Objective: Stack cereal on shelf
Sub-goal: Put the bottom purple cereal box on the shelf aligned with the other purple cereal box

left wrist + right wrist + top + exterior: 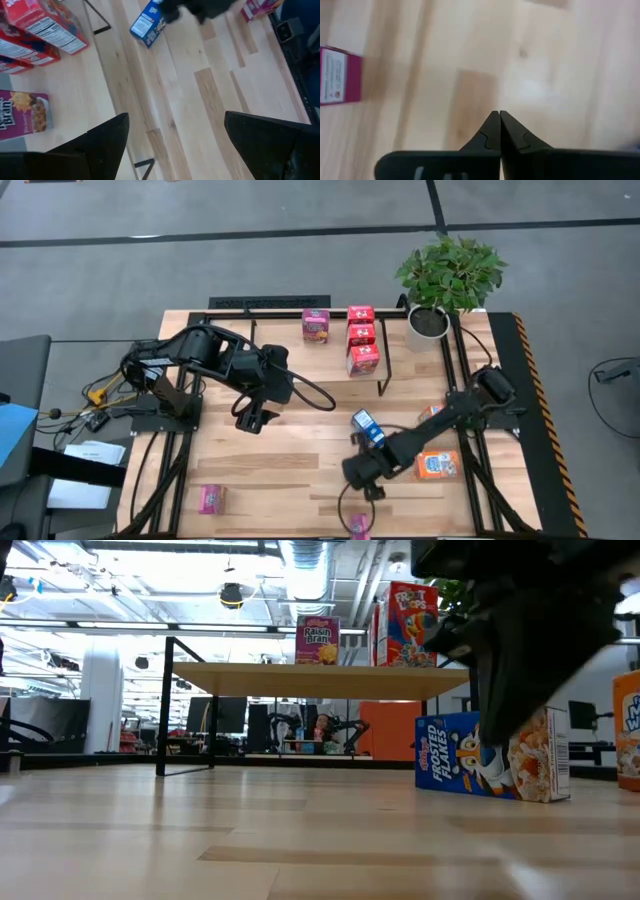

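The shelf (262,303) stands at the table's far edge. On its board (250,679) stand a magenta-pink cereal box (316,324) and three red ones (361,336). A blue box (367,426) rests on its long edge mid-table (480,755). An orange box (437,465) lies near the right edge. Two pink boxes (211,499) (358,526) lie by the near edge. My left gripper (249,419) (176,117) hovers open left of centre. My right gripper (357,474) (499,117) is shut over bare wood, just nearer than the blue box.
A potted plant (445,280) stands at the far right corner beside the shelf. A second orange box (431,411) shows partly under the right arm. Bare tabletop (280,460) lies between the two grippers. Black frame rails run along the table's sides.
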Tool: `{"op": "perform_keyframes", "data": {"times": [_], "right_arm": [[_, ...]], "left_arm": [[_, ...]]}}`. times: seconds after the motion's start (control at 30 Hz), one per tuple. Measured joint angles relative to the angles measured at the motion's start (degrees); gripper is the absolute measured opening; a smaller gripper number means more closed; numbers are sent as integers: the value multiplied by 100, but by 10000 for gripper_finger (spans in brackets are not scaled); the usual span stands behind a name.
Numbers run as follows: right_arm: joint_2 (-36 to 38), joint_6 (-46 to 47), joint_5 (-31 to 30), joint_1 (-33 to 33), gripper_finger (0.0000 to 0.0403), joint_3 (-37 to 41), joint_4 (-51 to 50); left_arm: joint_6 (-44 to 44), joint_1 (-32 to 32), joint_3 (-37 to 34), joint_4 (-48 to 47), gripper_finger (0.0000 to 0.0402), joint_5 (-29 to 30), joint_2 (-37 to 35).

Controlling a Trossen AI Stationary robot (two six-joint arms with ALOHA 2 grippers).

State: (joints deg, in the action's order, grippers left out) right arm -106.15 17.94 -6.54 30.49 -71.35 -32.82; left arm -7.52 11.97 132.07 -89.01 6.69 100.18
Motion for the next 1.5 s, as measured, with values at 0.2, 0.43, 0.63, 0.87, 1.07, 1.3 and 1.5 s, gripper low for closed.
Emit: {"op": "perform_keyframes", "data": {"times": [0.2,0.43,0.63,0.87,1.07,1.3,1.5], "right_arm": [[1076,921,102,487,9,-133,-268],[1515,2252,-412,1537,5,-967,285],[318,2263,-277,1785,5,-2470,-191],[-1043,2688,-25,2096,6,-3873,-1007],[-1749,3358,-287,2334,5,-4262,-995],[-2385,3613,-380,2332,5,-4260,-917],[-2625,3533,-298,2039,22,-4256,-1807]], "left_arm": [[-31,2,0,5,318,-139,0],[-29,2,0,227,318,-238,7],[16,2,0,371,318,-316,15],[242,2,0,363,318,-288,15],[339,2,0,363,318,-125,17],[595,21,0,352,318,-22,20],[646,124,0,345,318,3,20]]}}
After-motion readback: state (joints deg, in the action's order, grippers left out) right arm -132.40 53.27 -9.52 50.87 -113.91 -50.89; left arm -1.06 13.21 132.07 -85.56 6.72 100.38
